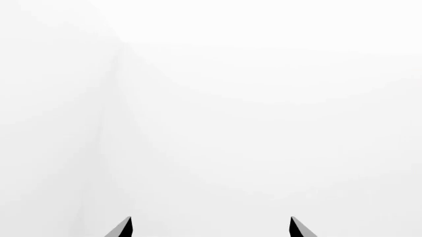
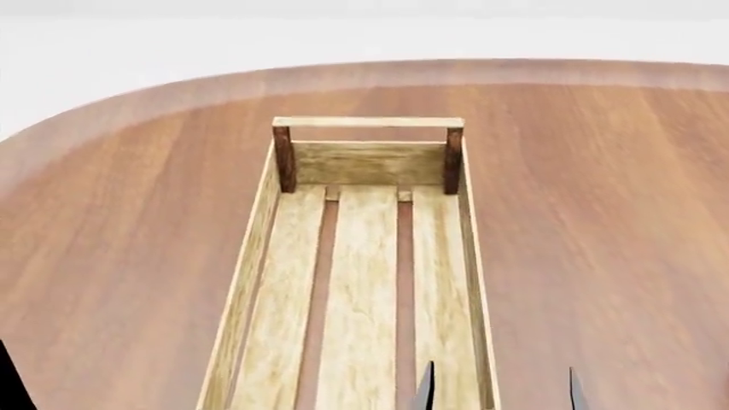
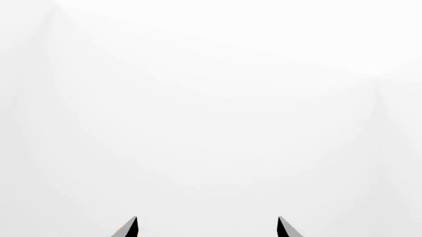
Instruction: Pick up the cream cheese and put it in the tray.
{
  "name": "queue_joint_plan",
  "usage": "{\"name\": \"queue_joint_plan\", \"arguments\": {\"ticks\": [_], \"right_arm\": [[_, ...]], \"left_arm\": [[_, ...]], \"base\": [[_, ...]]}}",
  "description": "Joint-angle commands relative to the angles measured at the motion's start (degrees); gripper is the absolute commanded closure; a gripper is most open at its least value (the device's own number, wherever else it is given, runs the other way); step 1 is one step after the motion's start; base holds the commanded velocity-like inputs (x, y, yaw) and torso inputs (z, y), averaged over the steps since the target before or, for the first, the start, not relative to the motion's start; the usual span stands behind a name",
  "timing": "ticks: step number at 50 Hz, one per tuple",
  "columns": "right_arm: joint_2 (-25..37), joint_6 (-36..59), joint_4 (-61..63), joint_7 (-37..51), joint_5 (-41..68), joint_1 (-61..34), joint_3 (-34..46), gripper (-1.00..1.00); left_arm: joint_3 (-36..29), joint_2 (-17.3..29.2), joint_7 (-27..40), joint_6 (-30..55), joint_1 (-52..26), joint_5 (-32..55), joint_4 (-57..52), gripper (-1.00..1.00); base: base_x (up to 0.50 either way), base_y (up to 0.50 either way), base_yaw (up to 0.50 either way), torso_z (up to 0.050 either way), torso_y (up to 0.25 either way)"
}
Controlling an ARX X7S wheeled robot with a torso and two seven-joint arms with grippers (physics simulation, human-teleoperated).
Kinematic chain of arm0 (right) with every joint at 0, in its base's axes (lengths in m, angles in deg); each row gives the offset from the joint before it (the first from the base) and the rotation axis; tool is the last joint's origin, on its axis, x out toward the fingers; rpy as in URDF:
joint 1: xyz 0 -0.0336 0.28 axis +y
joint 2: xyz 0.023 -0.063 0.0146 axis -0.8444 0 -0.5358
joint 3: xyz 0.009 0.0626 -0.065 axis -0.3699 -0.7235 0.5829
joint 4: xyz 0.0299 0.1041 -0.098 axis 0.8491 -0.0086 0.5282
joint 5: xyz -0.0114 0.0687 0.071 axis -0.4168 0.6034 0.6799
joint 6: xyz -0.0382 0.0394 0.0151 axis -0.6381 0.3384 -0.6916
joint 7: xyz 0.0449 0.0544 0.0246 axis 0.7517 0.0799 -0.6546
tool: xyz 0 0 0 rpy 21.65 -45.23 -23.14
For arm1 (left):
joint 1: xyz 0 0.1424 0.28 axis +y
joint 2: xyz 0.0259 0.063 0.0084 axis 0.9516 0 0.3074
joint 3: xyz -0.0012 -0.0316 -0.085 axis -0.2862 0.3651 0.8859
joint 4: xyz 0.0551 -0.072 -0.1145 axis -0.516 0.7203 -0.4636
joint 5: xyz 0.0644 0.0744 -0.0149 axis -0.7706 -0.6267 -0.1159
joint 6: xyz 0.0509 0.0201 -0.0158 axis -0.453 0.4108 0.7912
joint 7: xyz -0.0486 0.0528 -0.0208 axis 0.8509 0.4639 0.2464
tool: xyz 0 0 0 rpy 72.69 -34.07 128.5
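So here's my problem: the cream cheese isn't anywhere I can see right now. My head camera only gets the tray (image 2: 358,282), the long slatted wooden crate sitting lengthwise on the brown worktop (image 2: 592,213), and there's nothing inside it. Both wrist cameras are staring at blank white, no help there.

My right claw (image 2: 499,389) pokes in at the bottom of the head view with its two tips apart, one over the tray's near right side and one just outside the wall, holding nothing. My left claw (image 1: 211,228) shows spread tips in its own camera too, also empty.

As for the box itself, going by what the task says: I'd guess a small flat carton, light, fairly stiff but with cardboard walls that could dent if I squeeze hard, and maybe a slick printed skin. I'd pinch it across the narrow sides, low and centred, gently. First job is finding it though, probably closer to me than this view reaches.
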Motion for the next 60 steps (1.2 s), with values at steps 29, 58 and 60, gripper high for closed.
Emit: {"name": "queue_joint_plan", "arguments": {"ticks": [29,58,60], "right_arm": [[0.90,0.01,-0.35,0.93,2.00,-0.44,0.38,-1.00],[1.58,-0.16,-0.76,1.13,4.25,-0.66,0.97,-1.00],[1.56,-0.36,-0.96,1.42,3.88,-0.67,0.95,-1.00]], "left_arm": [[-0.76,0.52,0.87,-0.02,-0.16,-0.09,0.01,-1.00],[-1.20,0.89,1.27,-1.00,-0.38,0.20,1.06,-1.00],[-1.20,0.92,1.33,-1.00,-0.38,0.26,1.05,-1.00]], "base": [[0.18,0.13,0.00,0.000,0.000],[0.18,0.00,0.00,0.000,0.000],[0.00,0.00,0.00,0.000,0.000]]}}
